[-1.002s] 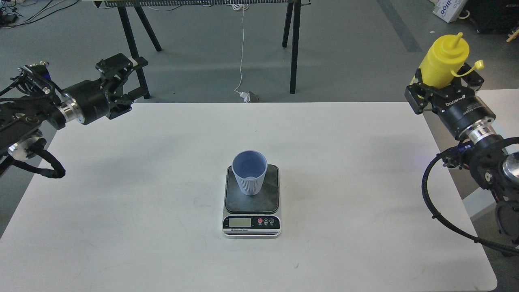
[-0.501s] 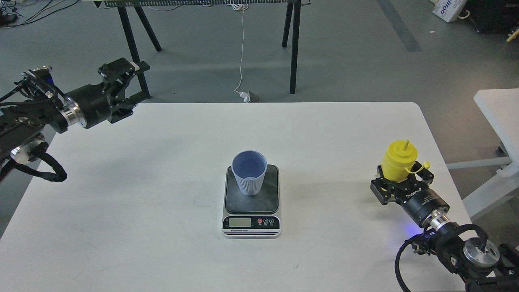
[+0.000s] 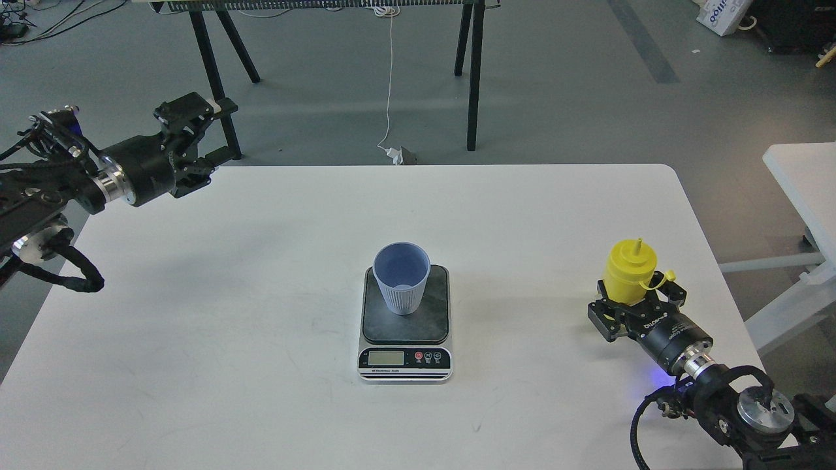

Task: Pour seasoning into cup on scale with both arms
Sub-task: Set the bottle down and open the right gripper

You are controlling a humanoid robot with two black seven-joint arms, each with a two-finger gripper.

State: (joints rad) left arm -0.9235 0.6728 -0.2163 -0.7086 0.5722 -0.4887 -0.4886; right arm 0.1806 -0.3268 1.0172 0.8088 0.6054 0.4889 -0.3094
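The light-blue ribbed cup stands upright on the dark plate of the scale at the table's middle; its silver front with the display faces me. The yellow seasoning bottle stands upright near the table's right edge with its tethered cap hanging off to the right. My right gripper is shut around the bottle's lower part, low at the table. My left gripper hangs over the table's far left corner, open and empty, far from the cup.
The white table holds only the scale and cup in its middle. A second white table stands to the right. Black trestle legs and a white cable are on the floor behind.
My right arm has brought the bottle down from high at the right to the table's right side, then a little nearer and left. The left arm has barely moved.
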